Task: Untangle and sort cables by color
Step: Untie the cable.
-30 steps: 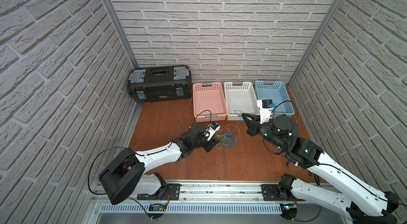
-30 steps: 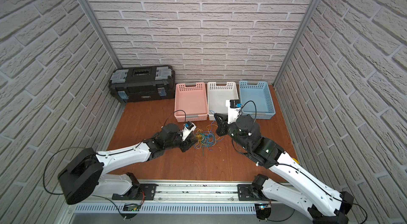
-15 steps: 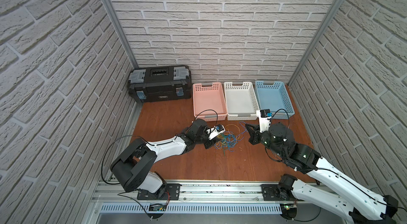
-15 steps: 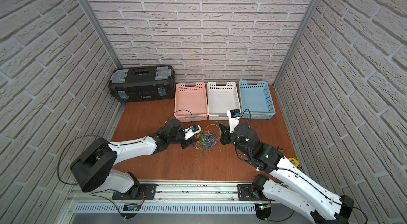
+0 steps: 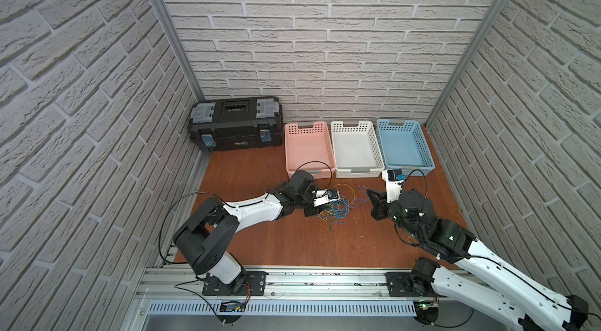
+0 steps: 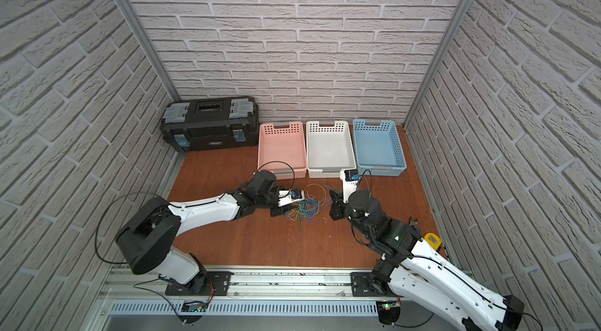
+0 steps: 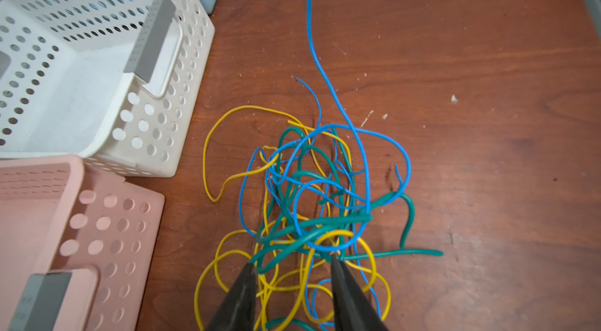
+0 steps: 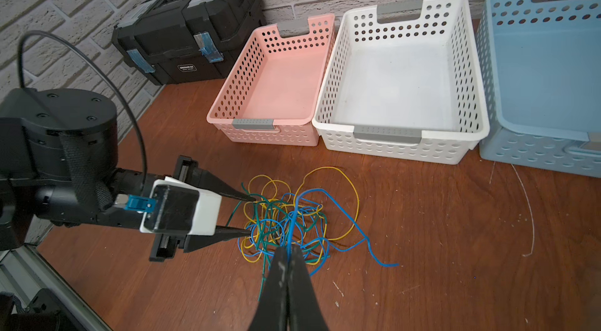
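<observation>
Three colours of thin wire make up the cables [image 5: 335, 209], a loose knot of yellow, blue and dark green. In both top views we see it lying on the table [image 5: 292, 241] near its middle. Our left end effector [image 7: 291, 261] meets the knot from 9 o'clock. Its jaws stand partly apart, one tip on either side of the heap's edge strands, and we see nothing pinched between them (green and yellow loops merely pass through the gap). Our right end effector [image 8: 287, 248] sits at 3 o'clock of the heap. Its jaws are pressed fully together on a blue cable [image 8: 291, 228], which runs from the tips into the tangle. A yellow loop [image 5: 344, 187] bulges toward 12 o'clock and a green strand [image 5: 331, 227] trails toward 6 o'clock. At 12 o'clock from the heap a pink basket [image 5: 320, 129], a white basket [image 5: 366, 128] and a blue basket [image 5: 411, 126] stand side by side. A black toolbox [image 5: 237, 124] sits at 10 o'clock.
</observation>
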Available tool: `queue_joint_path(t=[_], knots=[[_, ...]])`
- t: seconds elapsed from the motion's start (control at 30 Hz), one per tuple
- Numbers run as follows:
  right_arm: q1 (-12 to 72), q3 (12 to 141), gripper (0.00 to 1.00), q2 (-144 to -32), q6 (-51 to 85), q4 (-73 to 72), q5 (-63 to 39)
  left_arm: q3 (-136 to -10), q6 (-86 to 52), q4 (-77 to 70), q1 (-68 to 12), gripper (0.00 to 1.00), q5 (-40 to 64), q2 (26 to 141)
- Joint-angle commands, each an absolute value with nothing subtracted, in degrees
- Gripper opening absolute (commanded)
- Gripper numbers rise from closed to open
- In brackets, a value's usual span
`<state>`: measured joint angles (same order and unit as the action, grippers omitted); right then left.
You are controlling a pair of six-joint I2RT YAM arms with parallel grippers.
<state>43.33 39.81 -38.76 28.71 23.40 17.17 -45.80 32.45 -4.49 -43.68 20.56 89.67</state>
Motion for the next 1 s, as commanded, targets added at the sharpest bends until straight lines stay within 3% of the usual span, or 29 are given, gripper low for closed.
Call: queue_joint_path(t=[0.0, 0.23, 0.3, 0.37, 0.47, 0.97], knots=[[43.2, 39.6, 0.03, -37.4, 28.9, 22.5, 18.9, -48.0, 36.4, -1.7, -43.9, 0.42, 19.3, 91.3], [43.2, 39.6, 0.03, -36.9, 28.5, 22.5, 19.2, -48.7, 37.6, -1.7, -42.9, 0.45, 20.2, 92.9], [43.2, 39.6, 0.03, -37.1, 28.5, 22.8, 19.2, -49.0, 38.1, -0.9, -42.7, 0.4, 20.9, 93.1], [43.2, 39.6, 0.03, -37.1, 28.5, 22.9, 19.6, -48.7, 38.0, -0.8, -42.3, 0.28, 21.6, 92.8], [43.1, 39.9, 0.03, -36.6, 28.7, 22.8, 20.3, -47.2, 37.2, -2.1, -42.1, 0.0, 20.9, 92.3], [43.2, 45.3, 0.03, -24.3, 28.2, 22.2, 31.9, -38.7, 29.4, -10.6, -40.9, 0.0, 13.5, 89.6]])
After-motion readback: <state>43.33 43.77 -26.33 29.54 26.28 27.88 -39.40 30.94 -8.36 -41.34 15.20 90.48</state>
